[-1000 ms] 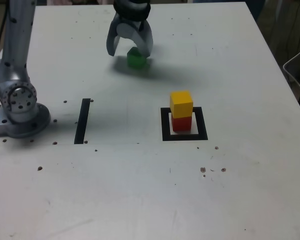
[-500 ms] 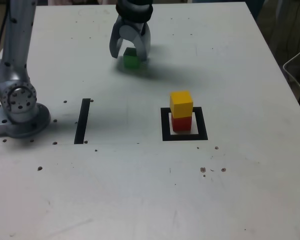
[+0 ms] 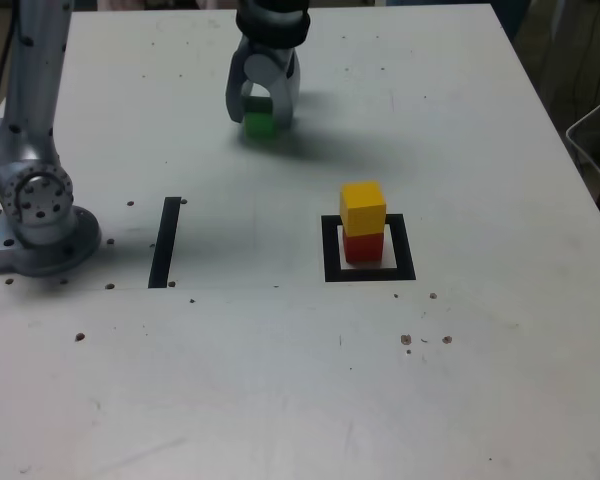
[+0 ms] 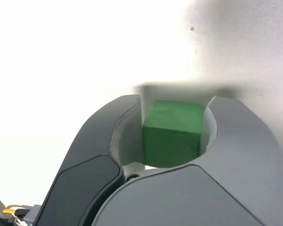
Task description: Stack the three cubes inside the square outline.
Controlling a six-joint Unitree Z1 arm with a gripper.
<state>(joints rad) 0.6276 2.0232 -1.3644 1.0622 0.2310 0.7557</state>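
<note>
Our pincer (image 4: 172, 132) is pinching the green cube (image 4: 172, 136) at the far left of the desk (image 3: 250, 370). Nearer and to the exterior view's right, we see the yellow cube (image 3: 363, 208) resting on the red cube (image 3: 363, 248), which sits inside the black square outline (image 3: 405, 248).

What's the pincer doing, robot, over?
Pincer shut on green cube. Yellow cube on red cube, inside square outline. Nothing seen on top of yellow.
</note>
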